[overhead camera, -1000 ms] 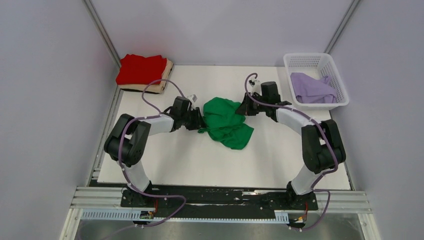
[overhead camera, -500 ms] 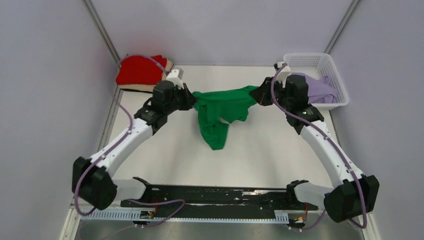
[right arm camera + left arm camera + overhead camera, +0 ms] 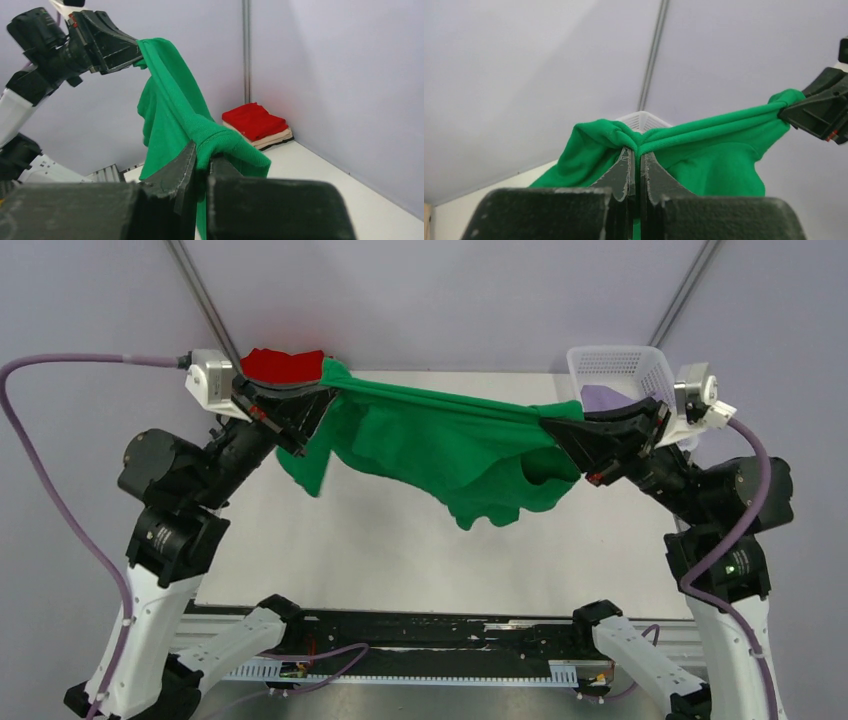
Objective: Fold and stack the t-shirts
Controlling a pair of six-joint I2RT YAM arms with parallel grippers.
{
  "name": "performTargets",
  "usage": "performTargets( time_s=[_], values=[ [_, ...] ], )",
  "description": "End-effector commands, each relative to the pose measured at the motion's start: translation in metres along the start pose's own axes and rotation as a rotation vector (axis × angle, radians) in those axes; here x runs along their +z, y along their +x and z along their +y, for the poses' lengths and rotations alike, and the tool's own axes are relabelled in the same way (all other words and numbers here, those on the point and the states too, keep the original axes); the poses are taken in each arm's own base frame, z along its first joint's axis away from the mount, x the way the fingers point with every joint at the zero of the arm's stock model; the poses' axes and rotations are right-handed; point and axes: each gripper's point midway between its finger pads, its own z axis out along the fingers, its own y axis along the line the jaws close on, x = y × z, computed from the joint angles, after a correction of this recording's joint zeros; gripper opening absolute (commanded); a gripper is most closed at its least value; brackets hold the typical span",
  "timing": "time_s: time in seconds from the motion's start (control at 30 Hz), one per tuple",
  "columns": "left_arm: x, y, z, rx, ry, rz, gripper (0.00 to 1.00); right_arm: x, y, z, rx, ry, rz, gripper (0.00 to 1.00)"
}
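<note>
Around my workspace: table, basket, walls, posts, rail.
The white table lies flat in front of me. A white plastic lattice basket stands upright at its 2 o'clock corner, close to the right-hand wall. Pale grey-lavender walls shut in the far, left and right sides. One thin metal post rises at 11 o'clock and a second post at 1 o'clock. A slotted metal rail runs along the 6 o'clock edge.

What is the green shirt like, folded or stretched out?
Stretched out, not folded. The green shirt hangs in the air between the left gripper and right gripper, each pinching one end.
</note>
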Motion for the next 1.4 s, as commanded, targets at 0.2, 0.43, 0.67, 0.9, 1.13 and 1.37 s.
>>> performTargets(
  time_s=[0.2, 0.43, 0.67, 0.9, 1.13, 1.37],
  values=[
    [-0.03, -0.063, -0.022, 0.125, 0.043, -0.161, 0.0, -0.025, -0.03, 0.032, -0.056, -0.044, -0.073, 0.0],
    [0.034, 0.007, 0.055, 0.101, -0.211, 0.022, 0.01, -0.006, 0.014, -0.063, 0.081, 0.322, -0.04, 0.0],
    [0.099, 0.213, 0.209, 0.105, -0.637, 0.528, 0.29, -0.028, 0.16, -0.224, 0.259, 0.984, 0.194, 0.02],
    [0.113, 0.35, 0.266, -0.002, -0.757, 0.906, 0.99, -0.037, 0.271, -0.311, 0.413, 1.202, 0.502, 0.99],
    [0.09, 0.35, 0.237, -0.079, -0.663, 0.878, 1.0, -0.031, 0.283, -0.293, 0.453, 1.088, 0.546, 1.0],
    [-0.021, 0.385, 0.197, -0.195, -0.723, 1.05, 1.0, -0.043, 0.342, -0.223, 0.608, 0.872, 0.693, 1.0]
  ],
)
